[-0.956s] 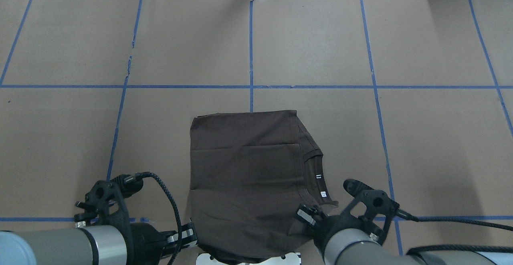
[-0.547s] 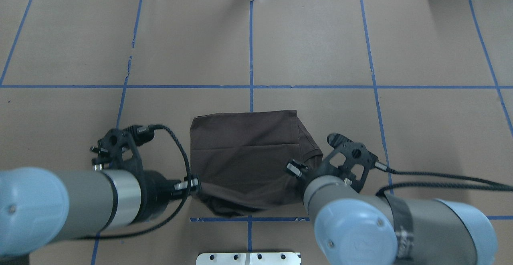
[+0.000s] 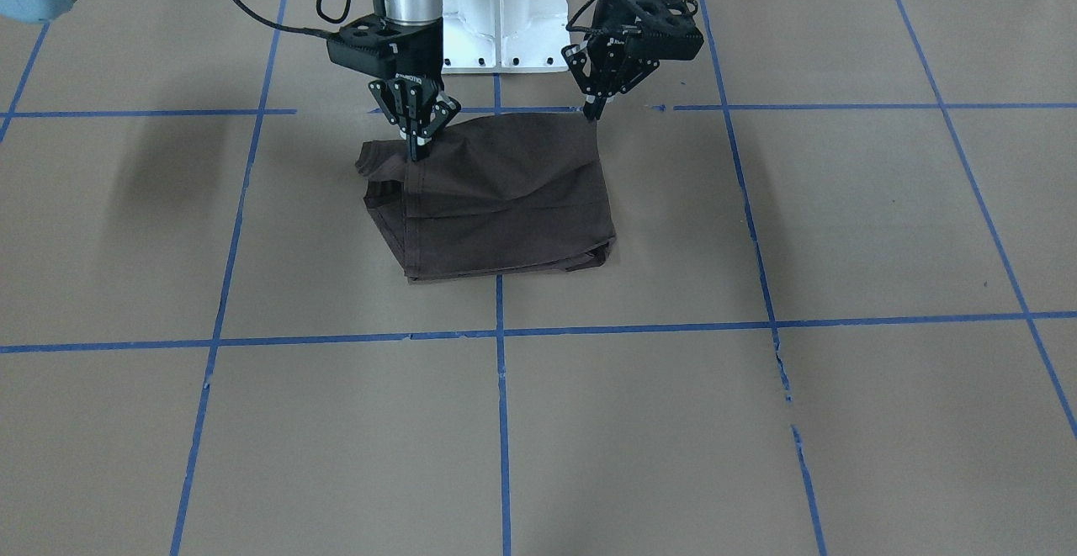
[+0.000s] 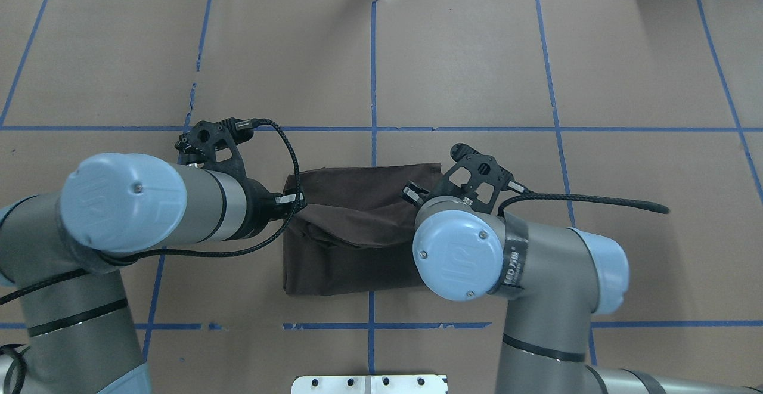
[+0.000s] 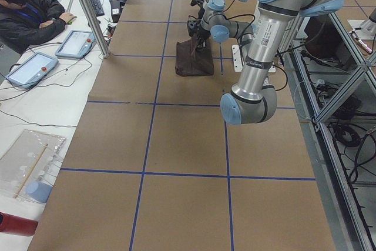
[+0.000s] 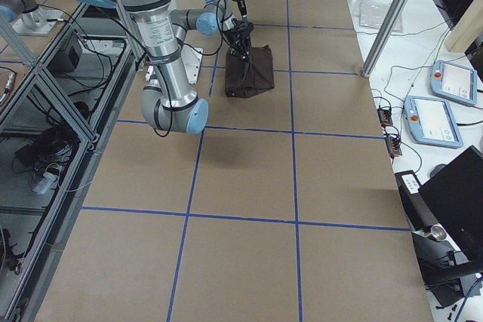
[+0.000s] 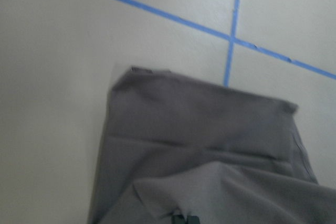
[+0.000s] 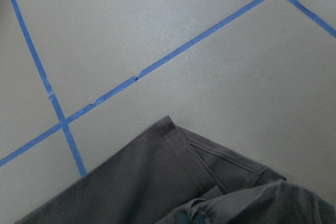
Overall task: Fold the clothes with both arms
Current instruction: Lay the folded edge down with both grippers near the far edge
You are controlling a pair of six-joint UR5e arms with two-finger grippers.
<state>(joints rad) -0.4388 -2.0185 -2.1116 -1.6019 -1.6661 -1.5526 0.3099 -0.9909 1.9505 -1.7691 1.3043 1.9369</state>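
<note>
We see the left gripper (image 3: pixel 593 112) and right gripper (image 3: pixel 417 149) each pinching a corner of the brown T-shirt (image 3: pixel 505 203); that edge hangs lifted between them — the rest lies beneath, on the table (image 3: pixel 757 245).

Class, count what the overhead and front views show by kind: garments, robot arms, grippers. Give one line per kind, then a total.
Garments: 1, the T-shirt
Robot arms: 2, left arm and right arm
Grippers: 2, left gripper and right gripper
Total: 5
</note>
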